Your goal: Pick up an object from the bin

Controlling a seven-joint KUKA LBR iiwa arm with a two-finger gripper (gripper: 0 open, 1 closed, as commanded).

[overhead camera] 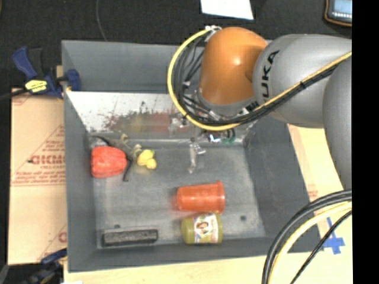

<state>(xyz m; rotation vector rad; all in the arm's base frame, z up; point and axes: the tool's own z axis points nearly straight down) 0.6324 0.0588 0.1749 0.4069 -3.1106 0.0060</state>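
My gripper [193, 158] hangs below the arm's wrist over the middle of the bin, towards the back wall. It has no thing in it that I can see. An orange cup [200, 197] lies on its side just in front of it. A small yellow toy [146, 159] sits to its left, apart from it. Further left lies a red pepper-shaped thing [108, 161].
A yellow-green jar with a picture label [201, 229] lies on its side near the front wall, just below the orange cup. A dark grey bar [129, 236] lies in the front left corner. The arm and its cables cover the bin's back right part.
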